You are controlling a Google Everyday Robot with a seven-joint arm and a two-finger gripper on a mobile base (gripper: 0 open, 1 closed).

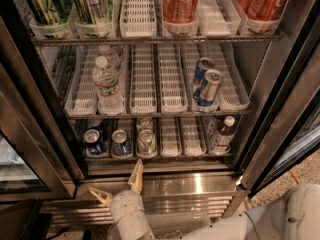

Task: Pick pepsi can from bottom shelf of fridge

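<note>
The fridge point(200, 185) stands open in front of me. On its bottom shelf point(170, 140), a dark blue pepsi can point(94, 142) with a silver top stands at the front of the leftmost lane, with another blue can behind it. A like dark can point(121, 143) stands in the lane to its right, then a pale silver-beige can point(146, 141). My gripper point(118, 184) is open and empty. It hangs below the shelf in front of the steel base panel, with one finger point(136, 174) pointing up towards the cans.
A small bottle point(222, 134) stands at the right of the bottom shelf. The middle rack holds water bottles point(106, 84) and slim blue-and-silver cans point(207, 86). The top rack holds green cans point(47, 4) and red cans point(181, 1). The dark door frame point(280, 119) slants at the right.
</note>
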